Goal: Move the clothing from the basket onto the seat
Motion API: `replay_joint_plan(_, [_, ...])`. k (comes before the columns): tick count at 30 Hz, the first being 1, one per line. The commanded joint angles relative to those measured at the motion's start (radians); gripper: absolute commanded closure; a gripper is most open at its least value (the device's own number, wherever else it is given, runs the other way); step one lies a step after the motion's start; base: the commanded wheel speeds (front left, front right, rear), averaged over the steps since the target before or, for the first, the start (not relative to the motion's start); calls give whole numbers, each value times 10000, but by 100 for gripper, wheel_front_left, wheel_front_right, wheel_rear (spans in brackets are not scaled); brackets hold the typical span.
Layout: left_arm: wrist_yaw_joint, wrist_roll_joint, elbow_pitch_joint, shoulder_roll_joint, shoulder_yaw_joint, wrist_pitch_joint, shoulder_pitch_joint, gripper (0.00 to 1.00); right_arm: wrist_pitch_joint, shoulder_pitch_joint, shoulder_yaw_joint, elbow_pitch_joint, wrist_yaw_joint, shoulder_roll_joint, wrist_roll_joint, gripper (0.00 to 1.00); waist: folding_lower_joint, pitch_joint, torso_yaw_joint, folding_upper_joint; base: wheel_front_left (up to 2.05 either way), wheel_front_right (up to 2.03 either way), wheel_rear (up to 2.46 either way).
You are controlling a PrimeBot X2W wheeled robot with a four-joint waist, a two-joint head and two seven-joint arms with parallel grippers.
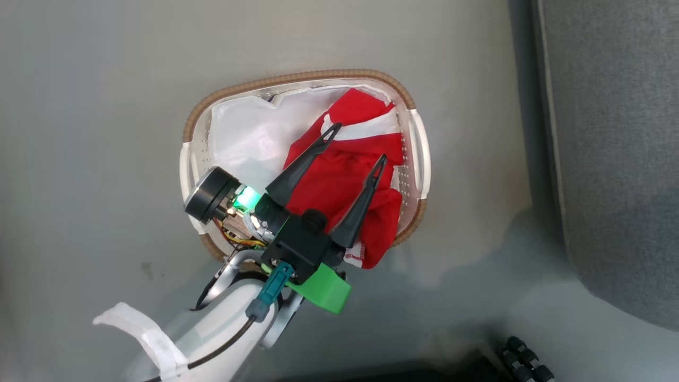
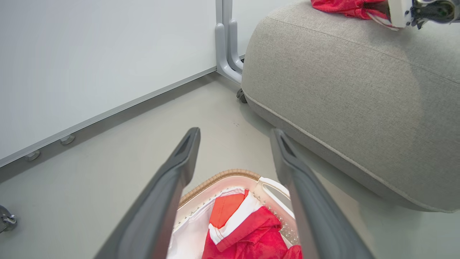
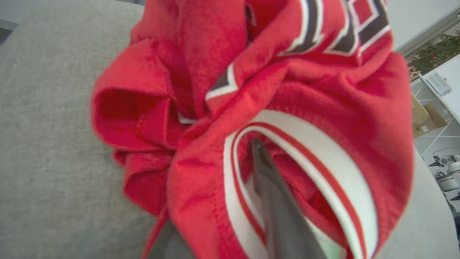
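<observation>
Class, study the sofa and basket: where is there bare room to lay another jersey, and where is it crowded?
Free: the grey sofa top between its rounded front edge and the red jersey on it; the floor between sofa and wall panel. Crowded: the basket, filled by a white sheet and a second red jersey, the open left tool above it.

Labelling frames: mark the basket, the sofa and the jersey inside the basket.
basket [image 1: 318,75], head view, brown woven rim.
sofa [image 2: 359,90], left wrist view, grey front side.
jersey [image 1: 339,175], head view, red middle fold.

Red jersey [image 3: 187,72] — white-striped; grey sofa [image 2: 359,93].
</observation>
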Motion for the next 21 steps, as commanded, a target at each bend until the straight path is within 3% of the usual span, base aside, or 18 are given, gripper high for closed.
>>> replay_joint_plan(1, [29,-16,7,90,23,-73,17,0,-37,209,57,84,0,220,70,0,-1,-271,-245,0,0,0,0])
replay_joint_plan(9, [144,-327,228,20,51,-318,365,0,-135,1486,853,-1191,-6,745,1295,0,-1,-1309,-524,0,0,0,0])
replay_joint_plan(21, [389,-1064,1099,-157,494,-900,1050,0,-139,3624,1961,-2711,-6,999,2429,0,-1,-3430,-442,0,0,0,0])
